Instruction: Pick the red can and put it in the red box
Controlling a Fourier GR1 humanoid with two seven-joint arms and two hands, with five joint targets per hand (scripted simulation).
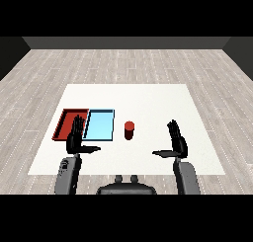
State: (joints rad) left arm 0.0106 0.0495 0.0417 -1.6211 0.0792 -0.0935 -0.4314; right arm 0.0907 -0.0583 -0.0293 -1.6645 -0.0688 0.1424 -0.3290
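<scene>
The red tray [66,121] lies just beyond the left hand [75,137], partly hidden behind its raised fingers, with the light blue tray [101,125] touching it on the side toward the table's middle. The left hand stands upright with fingers straight and thumb pointing inward, holding nothing. To that hand's right, past the blue tray and near it, the red can [129,130] stands upright on the white table [148,98], roughly midway between the two hands and a little forward of both. The right hand [177,141] mirrors the left: fingers straight up, thumb stretched inward toward the can, nothing in its grasp. The can sits well apart from either palm, so no pick has begun. The risks I judge from here: a hand sweeping in sideways with stiff fingers could tip the narrow can over and send it rolling; and, since the blue tray lies between the can and the red tray, a carry that stops short would set the can in the wrong tray. The left hand parked before the red tray could also block the drop.
</scene>
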